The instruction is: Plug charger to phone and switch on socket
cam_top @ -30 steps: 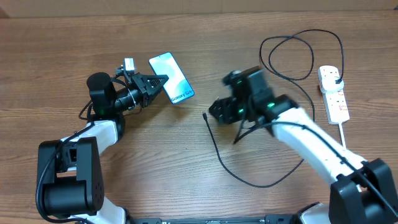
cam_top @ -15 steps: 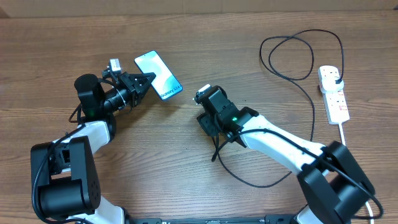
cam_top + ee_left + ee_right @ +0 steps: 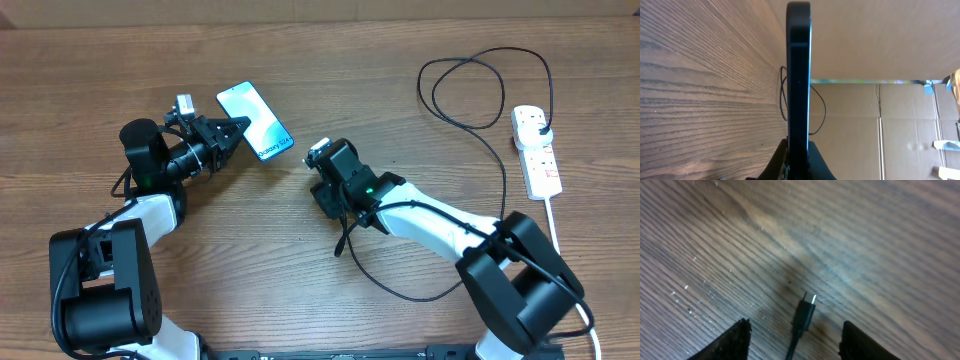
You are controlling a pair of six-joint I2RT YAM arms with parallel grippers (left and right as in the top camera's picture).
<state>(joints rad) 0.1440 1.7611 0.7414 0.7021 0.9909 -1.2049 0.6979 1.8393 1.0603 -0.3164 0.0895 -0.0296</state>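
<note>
Wood-grain table (image 3: 300, 300) carries the charger (image 3: 400, 292), whose connector tip (image 3: 805, 311) lies flat between the fingers of the right gripper (image 3: 795, 330). The fingers stand apart and clear of it, and the metal end points away from the wrist while the cable runs back under it. The left gripper (image 3: 238, 130) is clamped on one edge of the phone (image 3: 258, 118) just to the left, so the right arm looks nearer the connector, and the socket (image 3: 536, 150) sits well apart at far right.
</note>
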